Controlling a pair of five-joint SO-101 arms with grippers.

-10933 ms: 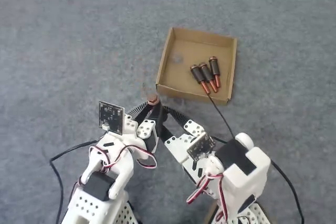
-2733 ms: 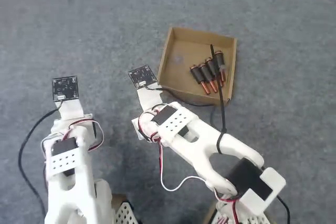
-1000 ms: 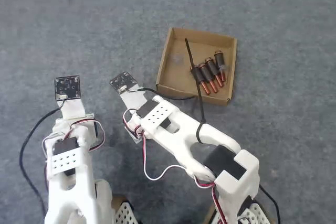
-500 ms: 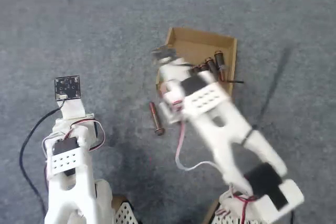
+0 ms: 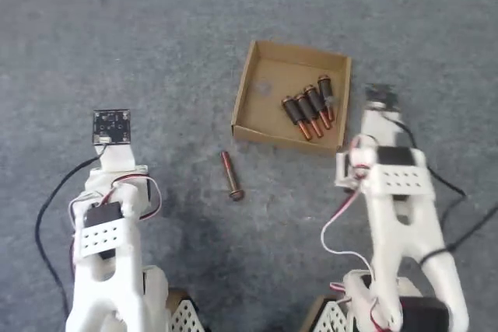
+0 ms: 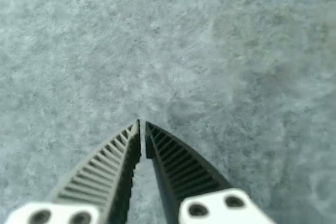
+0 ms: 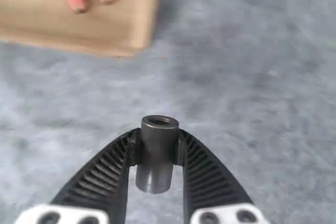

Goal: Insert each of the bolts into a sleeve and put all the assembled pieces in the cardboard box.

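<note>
Between the fingers of the right gripper (image 7: 157, 136), a dark sleeve (image 7: 157, 153) is sitting clamped on both sides, its open bore facing the wrist camera. It is hanging over bare grey worktop (image 5: 117, 52), just off a corner of the cardboard box (image 7: 79, 24) and outside it. In the high view the right arm (image 5: 397, 184) is standing beside the right wall of the box (image 5: 250, 83), toward the worktop's right edge. Four assembled pieces (image 5: 310, 109) are lying side by side in the box's right half. One loose bolt (image 5: 229, 176) is lying flat on the worktop near the box's near-left corner, apart from it, head toward the near edge. The left gripper (image 6: 142, 127) is hovering over bare worktop toward the left edge, fingers pressed together and gripping nothing.
</note>
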